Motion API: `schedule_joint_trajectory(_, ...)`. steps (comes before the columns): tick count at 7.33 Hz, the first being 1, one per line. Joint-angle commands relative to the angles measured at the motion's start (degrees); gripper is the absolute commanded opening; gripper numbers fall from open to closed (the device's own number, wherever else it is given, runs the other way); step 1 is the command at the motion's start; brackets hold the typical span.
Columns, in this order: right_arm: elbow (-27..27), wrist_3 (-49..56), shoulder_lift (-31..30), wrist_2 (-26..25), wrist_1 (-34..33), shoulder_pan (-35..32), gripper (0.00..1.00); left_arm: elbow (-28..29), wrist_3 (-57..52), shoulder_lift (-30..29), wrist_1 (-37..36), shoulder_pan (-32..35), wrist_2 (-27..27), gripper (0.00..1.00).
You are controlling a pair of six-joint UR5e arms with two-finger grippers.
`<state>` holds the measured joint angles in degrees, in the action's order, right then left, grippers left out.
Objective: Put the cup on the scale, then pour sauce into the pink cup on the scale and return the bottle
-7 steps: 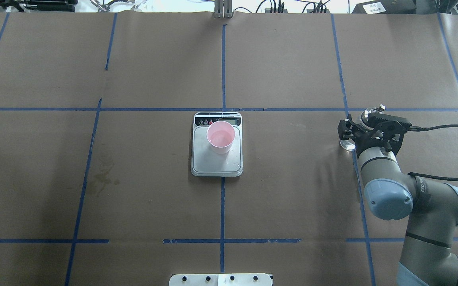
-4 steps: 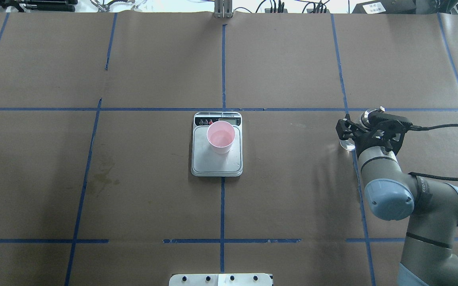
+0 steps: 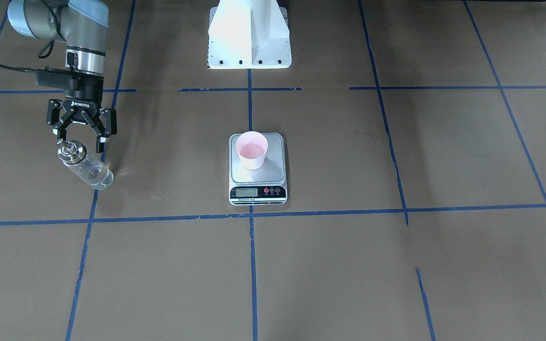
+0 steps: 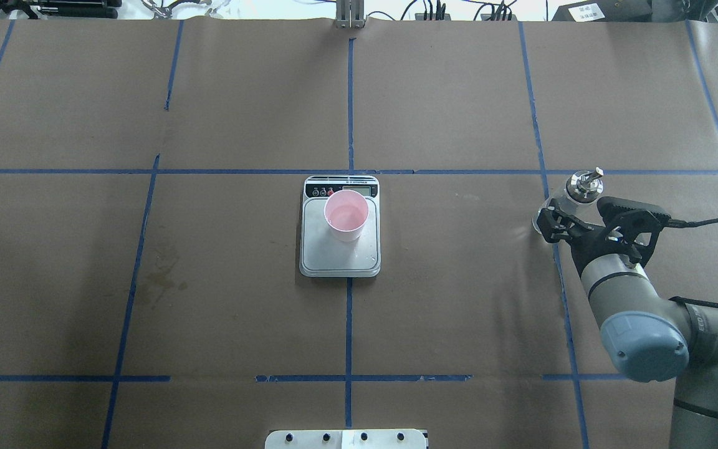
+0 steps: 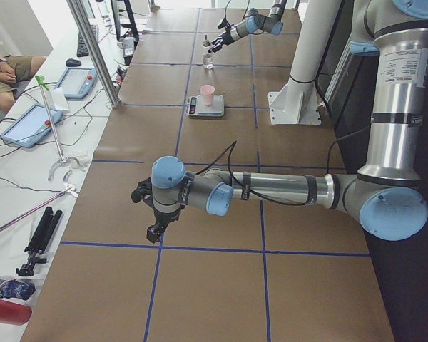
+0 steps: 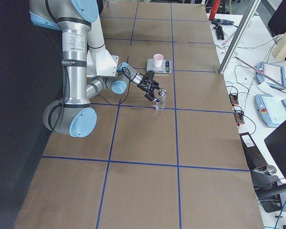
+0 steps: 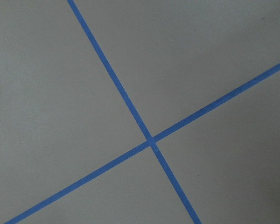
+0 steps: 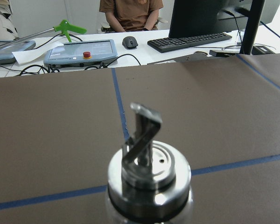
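The pink cup [image 4: 346, 215] stands on the silver scale [image 4: 340, 259] at the table's middle, with a little clear liquid in it; it also shows in the front view [image 3: 251, 150]. The clear glass bottle [image 4: 568, 199] with its metal pour-spout cap stands upright on the table at the right, on a blue tape line. My right gripper [image 4: 574, 221] is open and empty, just behind the bottle on the robot's side and apart from it [image 3: 79, 139]. The right wrist view shows the cap [image 8: 149, 172] close in front. My left gripper [image 5: 151, 214] hangs low over the table's far left end; I cannot tell whether it is open or closed.
The white robot base [image 3: 249, 33] stands on the near side of the scale. Blue tape lines grid the brown table cover. Beyond the table's far edge are a keyboard [image 8: 189, 41], a pendant [image 8: 81, 51] and a seated person [image 8: 130, 11].
My right gripper was around the bottle; it has drawn back toward the robot's base and now stands off it. The bottle stays upright on the table. Cup and scale have not moved.
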<state>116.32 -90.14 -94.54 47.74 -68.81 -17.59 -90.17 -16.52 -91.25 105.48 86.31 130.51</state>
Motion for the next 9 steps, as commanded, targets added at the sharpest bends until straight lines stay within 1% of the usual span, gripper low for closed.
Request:
schedule_joint_trajectory(1,4.6,-1.4,-3.6,-2.3,-0.6,4.7,1.00,-0.1,0.0,0.0,0.0,0.0,0.0,1.00)
schedule_joint_trajectory(2,9.6,-1.4,-9.3,-2.5,-1.0,7.2,1.00,-0.2,0.0,0.2,0.0,0.0,0.0,1.00)
schedule_joint_trajectory(3,12.4,-1.4,-12.2,-4.7,-2.0,9.6,1.00,-0.6,0.0,0.3,0.0,0.1,0.0,1.00)
schedule_joint_trajectory(4,15.0,-1.3,-12.6,-8.9,-8.4,10.8,1.00,-0.7,0.0,0.4,0.0,0.1,0.0,1.00)
schedule_joint_trajectory(5,23.3,-0.6,-12.8,-7.6,-18.7,10.4,1.00,-0.7,0.0,0.4,0.0,0.1,0.1,1.00)
schedule_joint_trajectory(6,29.6,2.8,-11.4,-2.4,-25.9,6.6,1.00,-0.7,0.0,0.4,0.0,0.1,0.0,1.00)
schedule_joint_trajectory(7,32.4,10.3,-9.4,2.9,-26.8,1.6,1.00,-0.6,0.0,0.4,-0.1,0.1,0.0,1.00)
schedule_joint_trajectory(9,32.6,22.6,-6.7,14.3,-26.8,-9.2,1.00,-0.7,0.0,0.4,-0.1,0.1,0.2,1.00)
